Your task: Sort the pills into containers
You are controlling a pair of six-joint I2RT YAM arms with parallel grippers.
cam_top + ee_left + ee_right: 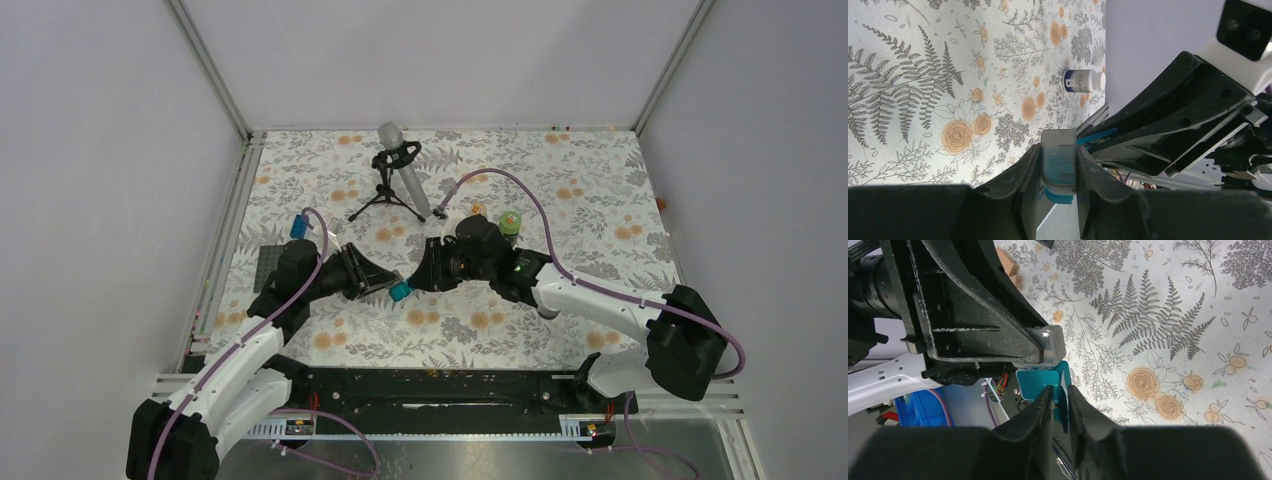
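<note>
The pill box (400, 290) sits at the centre of the overhead frame, held between my two arms. My left gripper (1058, 167) is clamped across its cloudy body so it cannot twist. My right gripper (1060, 400), nearly closed, pinches the edge of the teal lid (1035, 382), I judge in order to take the box over from my left gripper. A white bottle (1083, 81) waits on the floral table (923, 75), upper middle of my left wrist view, well apart.
</note>
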